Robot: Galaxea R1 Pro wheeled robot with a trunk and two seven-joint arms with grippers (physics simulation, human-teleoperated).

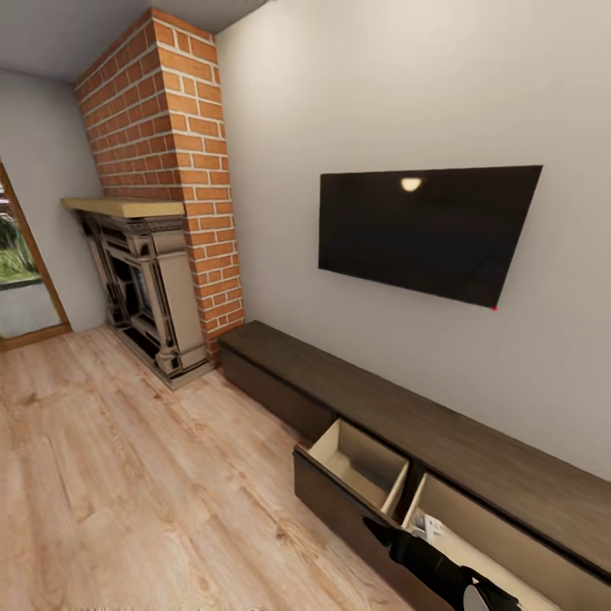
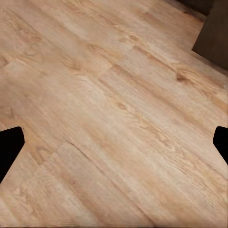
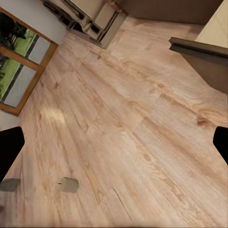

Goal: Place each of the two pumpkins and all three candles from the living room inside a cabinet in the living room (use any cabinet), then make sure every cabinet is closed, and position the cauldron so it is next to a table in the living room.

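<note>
The long low dark-brown cabinet [image 1: 373,399] runs along the wall under the TV. Two of its drawers stand pulled out: one [image 1: 361,462] shows a bare beige inside, and the other [image 1: 492,543] holds a small pale object [image 1: 434,528] that I cannot identify. My right arm [image 1: 424,556] reaches in front of these drawers. My right gripper [image 3: 114,147] is open over bare floor, beside a drawer front [image 3: 199,52]. My left gripper [image 2: 114,147] is open over the plank floor with nothing between its fingers. The pumpkins, cauldron and coffee table are out of view.
A brick column [image 1: 182,153] and an ornate fireplace [image 1: 144,280] stand at the cabinet's far end. A black TV [image 1: 424,229] hangs on the wall. A glass door [image 1: 17,271] is at the left. Two short grey candles [image 3: 69,184] stand on the floor.
</note>
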